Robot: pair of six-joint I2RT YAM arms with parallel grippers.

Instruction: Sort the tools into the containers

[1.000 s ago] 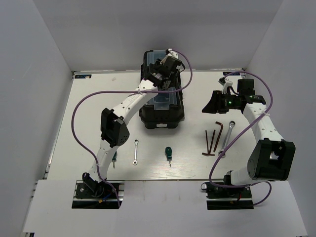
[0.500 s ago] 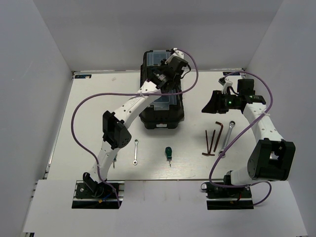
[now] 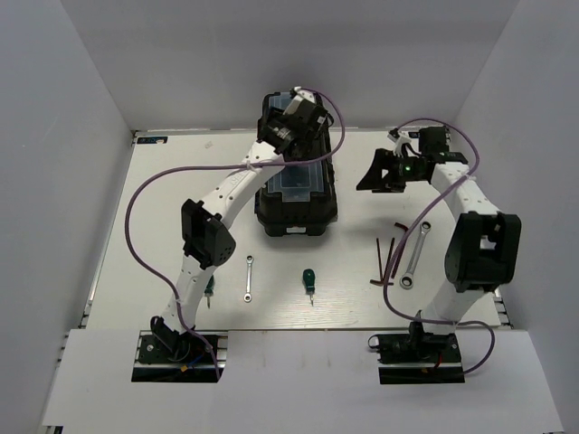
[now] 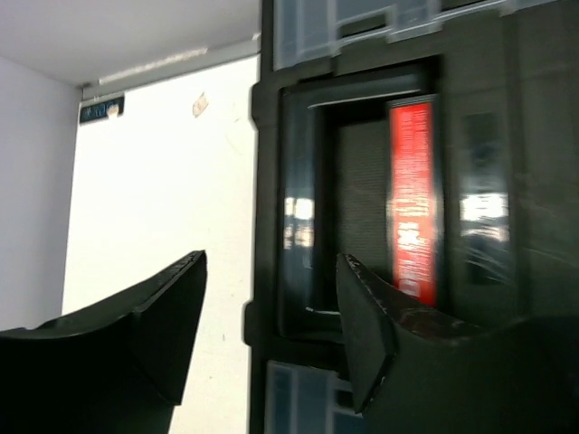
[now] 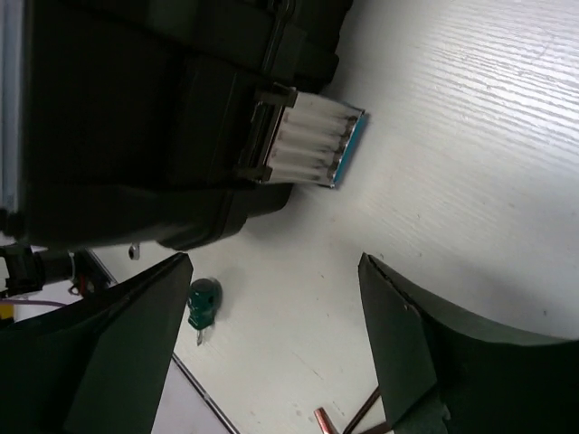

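Nothing sorted yet: toolbox (image 3: 297, 194) lid shut; screwdrivers (image 3: 308, 278), wrenches (image 3: 415, 253), hex keys (image 3: 387, 262) all lie loose in front of it. Left gripper (image 4: 271, 271) above its handle (image 4: 412, 199), right gripper (image 5: 276, 262) by its latch (image 5: 308, 140); both wide open, empty.

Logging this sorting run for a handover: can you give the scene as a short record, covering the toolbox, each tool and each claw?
toolbox: black, far middle of table
left claw: open, empty, over the toolbox's red-marked handle
right claw: open, empty, right of toolbox
small wrench: on table, nearer than toolbox
green screwdrivers: one right of small wrench; one half hidden by left arm
hex keys: on table, just left of larger wrench
status: every tool seen lies on the table
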